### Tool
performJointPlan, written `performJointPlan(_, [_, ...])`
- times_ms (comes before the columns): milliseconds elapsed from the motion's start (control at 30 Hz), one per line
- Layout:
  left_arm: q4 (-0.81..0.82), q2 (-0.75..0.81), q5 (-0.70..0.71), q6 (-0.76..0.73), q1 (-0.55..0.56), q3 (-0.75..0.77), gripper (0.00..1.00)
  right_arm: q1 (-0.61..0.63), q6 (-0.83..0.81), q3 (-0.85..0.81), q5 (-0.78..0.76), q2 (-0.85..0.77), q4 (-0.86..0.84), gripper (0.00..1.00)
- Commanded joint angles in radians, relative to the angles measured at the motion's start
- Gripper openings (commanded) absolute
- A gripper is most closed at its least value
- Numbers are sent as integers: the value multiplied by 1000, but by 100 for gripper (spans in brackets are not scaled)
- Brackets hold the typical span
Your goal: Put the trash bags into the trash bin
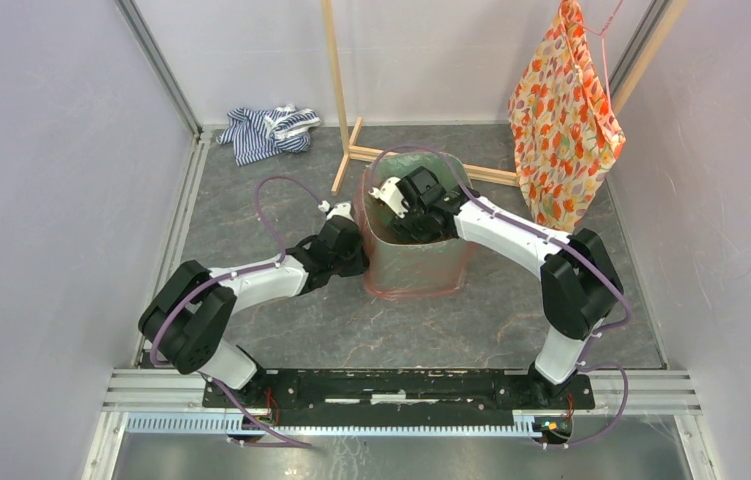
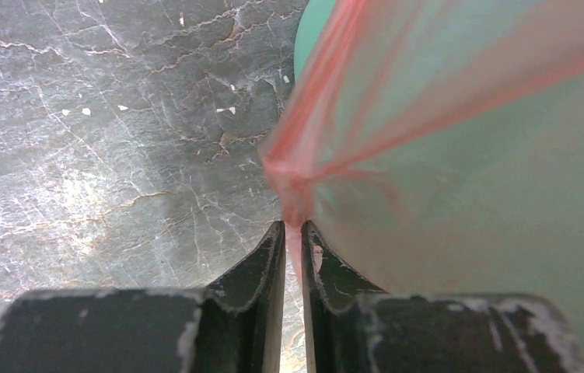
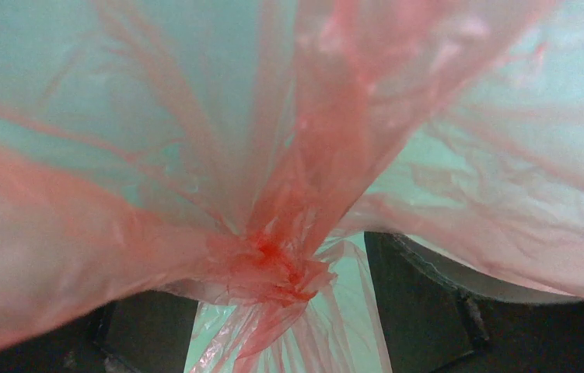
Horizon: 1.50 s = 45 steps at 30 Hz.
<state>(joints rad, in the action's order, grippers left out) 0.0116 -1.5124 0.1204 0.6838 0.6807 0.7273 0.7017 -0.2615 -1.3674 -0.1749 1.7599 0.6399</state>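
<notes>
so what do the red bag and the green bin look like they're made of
The trash bag: thin translucent red-orange plastic film, going by its crinkles and the green showing through. The trash bin: probably smooth moulded plastic, mint green, with an even surface.

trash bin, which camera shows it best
Top external: it shows most of the trash bin from above, mouth and sides, with the trash bag draped over it. Left wrist shows only a patch of green wall behind the film pinched in the left claw. Right wrist shows green blurred through film.
</notes>
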Motion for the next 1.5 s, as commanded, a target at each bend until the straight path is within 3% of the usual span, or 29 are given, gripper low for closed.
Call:
performJointPlan(0, [7, 3, -5, -52, -3, 37, 19, -29, -65, 35, 15, -13, -70, 80])
performJointPlan(467, [4, -3, 4, -44, -10, 51, 19, -26, 73, 119, 54, 15, -117, 80])
performJointPlan(1033, [-43, -28, -17, -70, -77, 128, 19, 14, 527, 52, -3, 83, -151, 81])
performJointPlan(1467, [-55, -21, -37, -72, -90, 126, 19, 14, 379, -14, 11, 46, -90, 84])
